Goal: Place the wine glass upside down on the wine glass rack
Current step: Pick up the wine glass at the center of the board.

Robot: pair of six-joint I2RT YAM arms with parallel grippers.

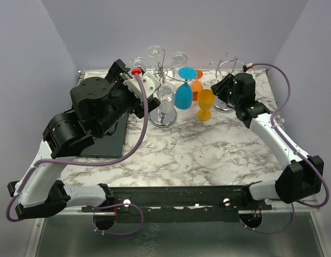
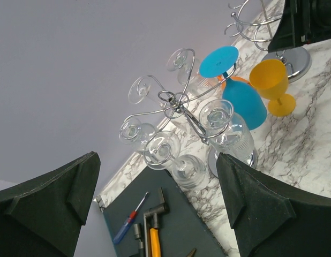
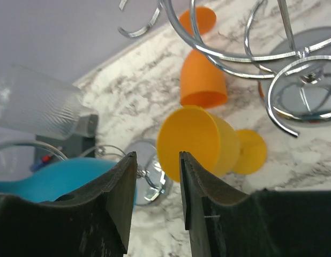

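A yellow wine glass point(image 1: 205, 104) point(image 3: 197, 142) point(image 2: 272, 83) stands upright on the marble table, between two wire racks. The centre wine glass rack point(image 1: 163, 69) point(image 2: 176, 101) carries several clear glasses and a blue glass point(image 1: 183, 92) point(image 2: 243, 104), all upside down. My right gripper point(image 1: 218, 92) point(image 3: 157, 179) hovers just right of the yellow glass, open a little, with nothing between its fingers; the glass's mouth shows just past its fingertips. My left gripper point(image 1: 148, 88) point(image 2: 155, 214) is wide open and empty, left of the centre rack.
An orange glass point(image 1: 196, 85) point(image 3: 203, 80) lies on its side behind the yellow one. A second, bare wire rack point(image 1: 230, 69) point(image 3: 294, 59) stands at the back right. A dark mat point(image 1: 109, 139) point(image 2: 171, 225) holding a screwdriver and other tools lies at the left.
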